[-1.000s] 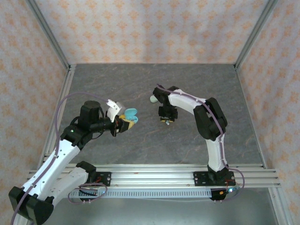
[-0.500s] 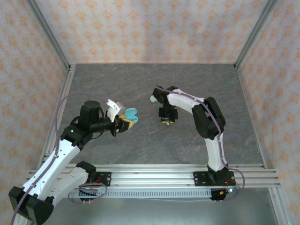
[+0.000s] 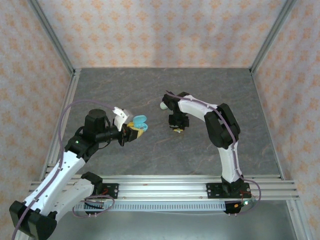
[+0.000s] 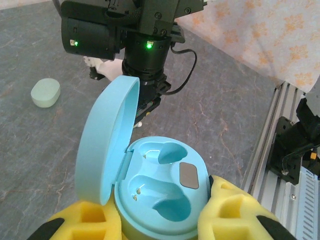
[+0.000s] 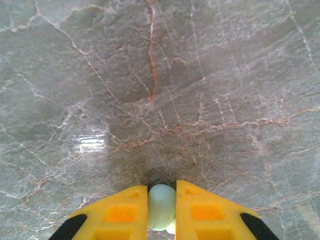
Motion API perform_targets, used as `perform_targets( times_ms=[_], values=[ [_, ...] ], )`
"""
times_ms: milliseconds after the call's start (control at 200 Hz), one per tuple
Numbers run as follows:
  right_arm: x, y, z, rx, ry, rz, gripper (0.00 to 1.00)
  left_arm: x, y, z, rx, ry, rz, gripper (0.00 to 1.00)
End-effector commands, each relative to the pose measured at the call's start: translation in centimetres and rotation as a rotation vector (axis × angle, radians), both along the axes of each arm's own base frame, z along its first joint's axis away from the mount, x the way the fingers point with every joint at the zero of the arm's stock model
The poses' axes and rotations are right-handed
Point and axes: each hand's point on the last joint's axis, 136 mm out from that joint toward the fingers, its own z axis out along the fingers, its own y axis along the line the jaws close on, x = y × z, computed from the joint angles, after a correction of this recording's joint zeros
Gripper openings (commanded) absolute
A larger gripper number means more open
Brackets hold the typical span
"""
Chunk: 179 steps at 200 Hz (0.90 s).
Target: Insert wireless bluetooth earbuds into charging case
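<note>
My right gripper point(image 3: 177, 127) is down at the table point(image 3: 125, 85), its yellow pads closed on a whitish mint-green earbud point(image 5: 161, 206). The bud stands pinched between them with its long axis running along my fingers, its lower end at the stone.

My left gripper point(image 4: 157, 220) is clamped around the base of the blue charging case point(image 4: 165, 195) and holds it off the table, to the left of my right gripper and a little nearer. That is the relation the next move turns on. The bud has to be carried left and up, then set down into a well. The right arm has the bud, so the carrying falls to it.

Both wells are empty and face upward. The lid point(image 4: 107, 135) stands open on the far side of the case, so I judge the way in from the right is free.

A closed mint-green case point(image 4: 45, 92) lies on the table just beyond my right gripper. Since the bud matches that one in colour, I cannot tell whether the blue wells will fit it.
</note>
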Motion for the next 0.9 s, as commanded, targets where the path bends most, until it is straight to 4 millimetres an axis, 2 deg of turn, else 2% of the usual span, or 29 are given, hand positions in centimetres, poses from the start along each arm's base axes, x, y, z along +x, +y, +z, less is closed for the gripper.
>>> perform_targets(
  times_ms=[0, 100, 205, 445, 555, 715, 891],
  values=[
    [0.4, -0.2, 1.7, 0.014, -0.068, -0.002, 0.15, 0.0, -0.5, 2.1, -0.066, -0.1, -0.031, 0.13],
    [0.8, -0.5, 4.1, 0.033, -0.14, -0.005, 0.14, 0.0, -0.6, 2.6, -0.085, -0.13, -0.041, 0.13],
    [1.1, -0.5, 7.7, 0.088, -0.241, -0.008, 0.13, 0.1, -0.9, 3.2, -0.101, -0.147, -0.056, 0.14],
    [1.2, -1.0, 17.9, 0.235, -0.511, -0.04, 0.05, 1.1, -1.7, 3.8, -0.08, -0.177, -0.084, 0.15],
    [0.7, -0.8, 22.8, 0.358, -0.645, -0.05, 0.06, 1.8, -2.3, 4.4, -0.093, -0.23, -0.098, 0.14],
    [-0.7, 0.5, 28.4, 0.564, -0.788, -0.032, 0.09, 3.0, -3.5, 4.8, -0.097, -0.291, -0.102, 0.13],
    [-2.8, 3.2, 31.8, 0.727, -0.841, 0.022, 0.1, 4.0, -5.5, 5.2, -0.103, -0.313, -0.136, 0.12]
  ],
)
